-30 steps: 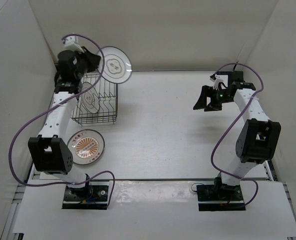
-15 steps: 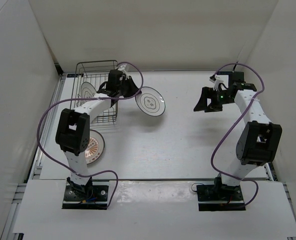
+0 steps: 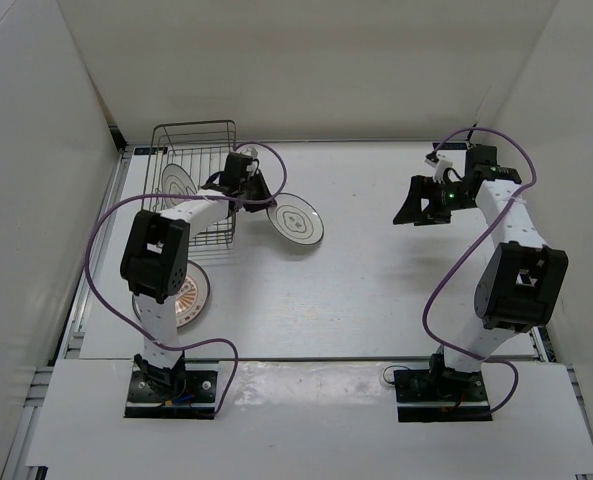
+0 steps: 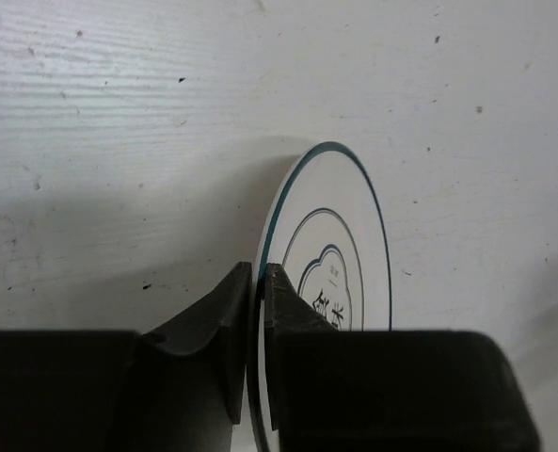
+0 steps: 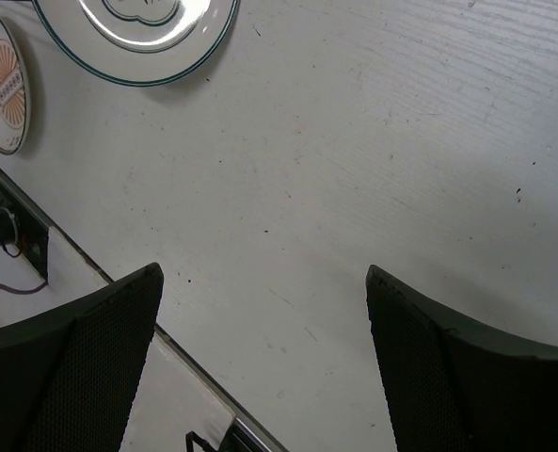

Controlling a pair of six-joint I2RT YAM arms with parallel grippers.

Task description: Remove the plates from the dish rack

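Left claw [image 4: 258,282] pinched shut on rim of ring-patterned plate [image 3: 296,218]; plate tilted, at 3 o'clock of dish rack [image 3: 201,150]. Second ringed plate [image 3: 179,182] upright in rack. Sunburst plate [image 3: 189,297] flat on table [image 3: 376,290], rack's 6 o'clock. Right claw [image 5: 263,278] wide open, empty.

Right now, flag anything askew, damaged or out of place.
Nothing damaged or spilled. Only the ringed plate is off level: the left gripper pinches its rim, holding it tilted just right of the dish rack. One plate stands in the rack; the sunburst plate lies flat on the table.
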